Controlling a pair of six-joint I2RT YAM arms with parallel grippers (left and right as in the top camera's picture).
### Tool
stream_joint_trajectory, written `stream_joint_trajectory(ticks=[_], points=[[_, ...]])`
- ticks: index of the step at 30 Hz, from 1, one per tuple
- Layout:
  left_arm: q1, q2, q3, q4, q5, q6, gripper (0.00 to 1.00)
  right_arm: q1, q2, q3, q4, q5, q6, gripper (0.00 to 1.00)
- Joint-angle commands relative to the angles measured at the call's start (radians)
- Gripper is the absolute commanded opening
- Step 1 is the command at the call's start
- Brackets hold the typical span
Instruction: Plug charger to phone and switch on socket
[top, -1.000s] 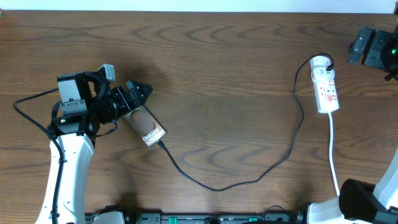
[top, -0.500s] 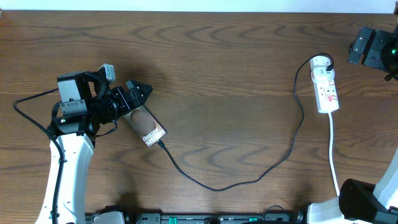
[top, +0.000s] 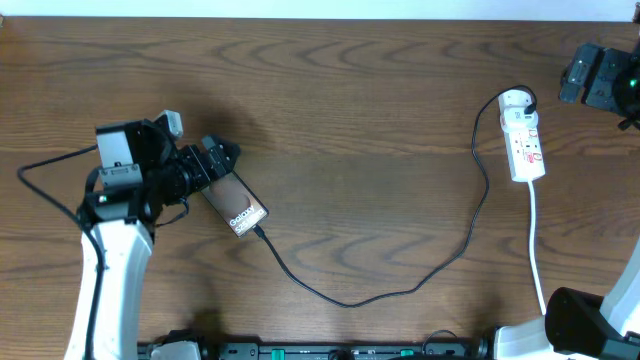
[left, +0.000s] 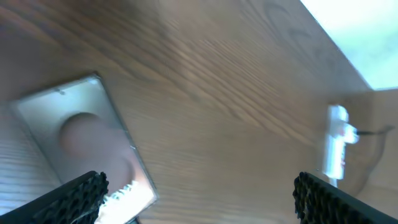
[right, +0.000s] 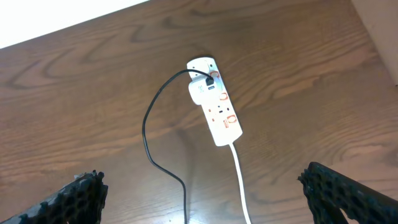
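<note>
The phone (top: 238, 206) lies flat on the wooden table, its "Galaxy" lettering towards its lower end. It also fills the left of the left wrist view (left: 81, 134). The charger cable (top: 350, 300) meets the phone's lower end, loops across the table and rises to a white adapter in the socket (top: 525, 135). My left gripper (top: 222, 158) is open and empty, well above the phone's upper-left end; its fingers (left: 199, 193) are wide apart. My right gripper (top: 598, 75) is open and empty, high and to the right of the socket (right: 214, 106), with its fingers (right: 205, 199) spread.
The socket's white cord (top: 537, 250) runs down to the table's front edge. The charger cable (right: 149, 134) and the white cord (right: 242, 180) lie to the left of my right wrist. The socket shows far off in the left wrist view (left: 336, 149).
My left arm has barely moved. The phone, the cable, the socket and the right arm have not moved.
</note>
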Motion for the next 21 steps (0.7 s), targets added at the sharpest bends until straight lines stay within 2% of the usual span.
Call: stream_joint_trajectory(ticks=[1,4,7,16,21], points=[[-0.046,-0.139,-0.071,-0.001,-0.245,0.016,0.98,0.004,0.004,0.000,-0.002,0.001,0.009,0.99],[-0.074,-0.272,-0.164,0.034,-0.340,0.017,0.98,0.004,0.004,0.000,-0.002,0.001,0.009,0.99],[-0.077,-0.424,-0.271,0.101,-0.373,0.022,0.98,0.004,0.004,0.000,-0.002,0.001,0.009,0.99],[-0.077,-0.849,-0.580,0.405,-0.328,0.223,0.98,0.004,0.004,0.000,-0.002,0.001,0.009,0.99],[-0.076,-1.002,-0.754,0.620,-0.288,0.356,0.98,0.004,0.004,0.000,-0.002,0.001,0.009,0.99]])
